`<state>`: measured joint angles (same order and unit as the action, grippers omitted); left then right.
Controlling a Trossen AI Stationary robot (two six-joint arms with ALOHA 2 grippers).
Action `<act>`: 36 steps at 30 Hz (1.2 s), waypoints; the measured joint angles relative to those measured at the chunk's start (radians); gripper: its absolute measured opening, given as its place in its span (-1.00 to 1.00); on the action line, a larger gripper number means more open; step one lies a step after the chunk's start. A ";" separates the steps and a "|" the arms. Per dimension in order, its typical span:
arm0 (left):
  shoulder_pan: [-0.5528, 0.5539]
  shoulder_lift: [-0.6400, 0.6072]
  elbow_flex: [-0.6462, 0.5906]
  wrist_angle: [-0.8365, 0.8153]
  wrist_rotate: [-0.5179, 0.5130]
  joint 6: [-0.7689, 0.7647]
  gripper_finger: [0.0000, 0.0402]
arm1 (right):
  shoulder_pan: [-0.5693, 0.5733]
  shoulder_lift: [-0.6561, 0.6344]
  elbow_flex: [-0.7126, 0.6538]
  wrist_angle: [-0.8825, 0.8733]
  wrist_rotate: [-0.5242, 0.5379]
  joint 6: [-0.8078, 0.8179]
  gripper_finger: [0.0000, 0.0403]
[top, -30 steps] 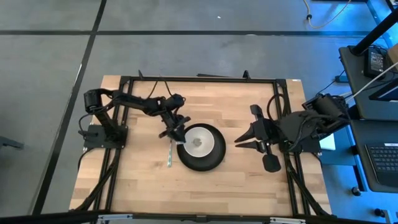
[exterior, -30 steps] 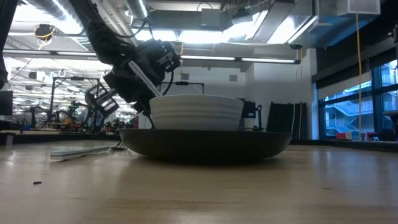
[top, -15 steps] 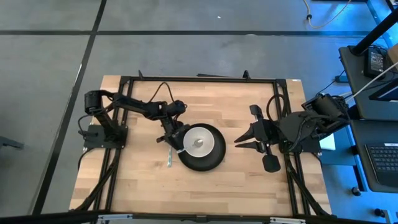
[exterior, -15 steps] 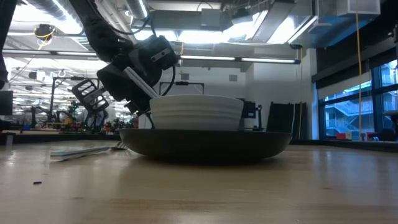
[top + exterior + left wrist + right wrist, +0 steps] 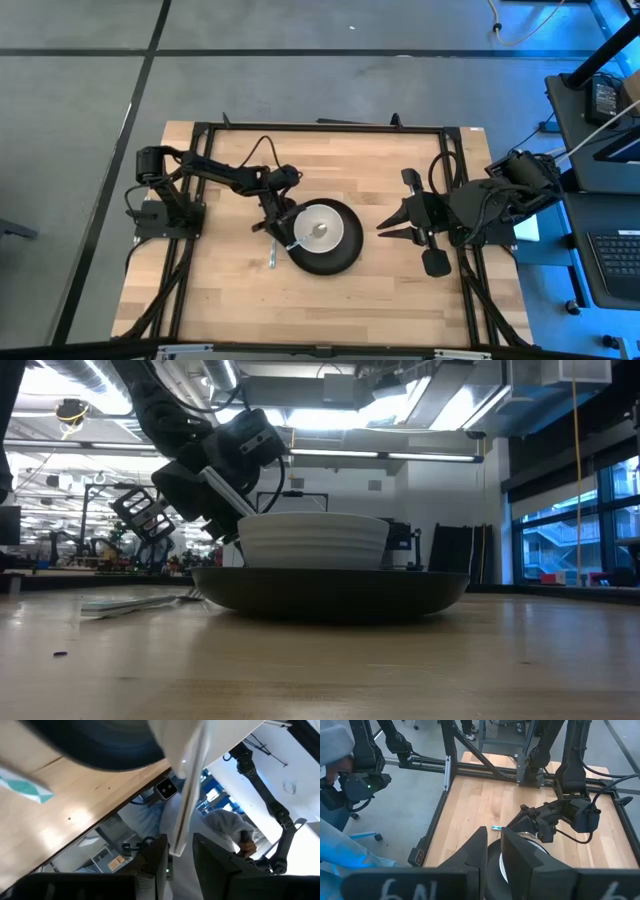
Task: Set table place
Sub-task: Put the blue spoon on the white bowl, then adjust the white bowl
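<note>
One large rectangular worktop (image 5: 220, 300) of pale-brown wood planks fills the middle of the high view. It is edged by a thin black metal frame and stands on a grey floor. Its long axis runs left to right, and the planks run the same way. It is far bigger than the dishes on it.

At the centre of the worktop sits one wide, shallow black plate (image 5: 335, 262). One white ribbed bowl (image 5: 318, 228) stands upright on the plate. To the left of the plate, one slim fork or similar piece of cutlery (image 5: 271, 255) lies flat on the wood, its length running near to far. Its handle is white and teal.

There are two dark arms. The left arm reaches in from the left edge of the worktop. Its left tool (image 5: 284, 229) hangs above the bowl's left rim. This tool is clamped on one pale, slim spoon. The utensil is tilted, slanting down from the tool into the middle of the bowl, where its lower end is seen from above.

The right arm is folded at the right edge of the worktop. Its right tool (image 5: 383, 228) points left toward the plate and stays well apart from it. This tool is slightly apart.
</note>
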<state>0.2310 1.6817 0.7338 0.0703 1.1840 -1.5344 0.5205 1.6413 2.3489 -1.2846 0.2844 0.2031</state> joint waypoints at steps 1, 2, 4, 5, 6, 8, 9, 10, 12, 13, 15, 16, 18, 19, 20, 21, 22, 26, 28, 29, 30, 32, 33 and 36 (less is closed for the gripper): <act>0.000 0.000 0.000 0.012 -0.004 0.000 -0.58 | 0.000 0.000 0.000 0.000 0.000 0.000 -0.71; 0.001 0.000 0.000 0.025 -0.008 0.000 -0.58 | 0.000 0.000 0.000 0.000 0.000 0.000 -0.71; 0.002 -0.002 0.000 0.054 -0.012 -0.006 -0.58 | 0.000 0.000 0.000 0.000 0.000 -0.001 -0.71; 0.002 -0.006 0.000 0.065 -0.012 -0.012 -0.58 | 0.000 0.000 0.000 0.000 0.000 -0.001 -0.71; 0.003 -0.008 0.000 0.078 -0.012 -0.022 -0.58 | 0.000 0.000 0.000 0.000 0.000 -0.002 -0.71; 0.003 -0.015 0.000 0.086 -0.012 -0.033 -0.58 | 0.000 0.000 0.000 0.000 0.000 -0.002 -0.71; 0.003 -0.024 0.000 0.087 -0.011 -0.033 -0.58 | 0.000 0.000 0.000 0.000 0.000 0.000 -0.71; 0.005 -0.032 0.001 0.093 -0.011 -0.033 -0.58 | 0.000 0.000 0.000 0.000 0.000 0.001 -0.71; 0.011 -0.043 0.001 0.087 -0.014 -0.034 -0.58 | 0.000 0.000 0.000 0.001 0.000 0.001 -0.71; 0.015 -0.050 0.001 0.087 -0.016 -0.035 -0.58 | 0.000 0.000 0.000 0.001 0.000 0.001 -0.71; 0.025 -0.073 0.005 0.088 -0.021 -0.038 -0.58 | 0.000 0.000 0.000 0.002 0.000 0.001 -0.71; 0.029 -0.085 0.009 0.089 -0.023 -0.044 -0.58 | 0.000 0.000 0.000 0.003 0.000 0.001 -0.71; 0.038 -0.110 0.023 0.100 -0.034 -0.054 -0.58 | 0.000 0.000 0.000 0.003 0.000 0.001 -0.71; 0.040 -0.125 0.034 0.101 -0.042 -0.055 -0.58 | 0.000 0.000 0.000 0.003 0.000 0.001 -0.71; 0.043 -0.141 0.045 0.104 -0.058 -0.055 -0.58 | 0.000 0.000 0.000 0.003 0.000 0.000 -0.71; 0.044 -0.157 0.056 0.105 -0.075 -0.055 -0.58 | 0.000 0.000 0.000 0.003 0.000 0.000 -0.71; 0.045 -0.167 0.068 0.107 -0.094 -0.055 -0.58 | 0.000 0.000 0.000 0.003 0.000 0.000 -0.71; 0.042 -0.215 0.113 0.105 -0.165 -0.028 -0.58 | 0.000 0.000 0.000 0.003 0.000 0.002 -0.71; 0.035 -0.245 0.141 0.107 -0.186 0.011 -0.58 | 0.000 0.000 0.000 0.003 0.001 0.003 -0.71; 0.030 -0.256 0.156 0.107 -0.200 0.037 -0.58 | 0.000 0.000 0.000 0.004 0.001 0.007 -0.71; 0.025 -0.269 0.168 0.104 -0.217 0.073 -0.59 | 0.000 0.000 0.000 0.004 0.001 0.020 -0.71; 0.010 -0.298 0.199 0.099 -0.273 0.203 -0.63 | 0.000 0.000 0.000 0.005 0.009 0.054 -0.71; 0.000 -0.312 0.215 0.100 -0.303 0.269 -0.66 | 0.000 0.000 0.000 0.005 0.009 0.073 -0.71; -0.025 -0.352 0.248 0.097 -0.406 0.454 -0.83 | 0.000 0.000 0.000 0.005 0.019 0.113 -0.71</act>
<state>0.2060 1.3302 0.9817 0.1674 0.7780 -1.0803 0.5204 1.6409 2.3489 -1.2793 0.3037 0.3159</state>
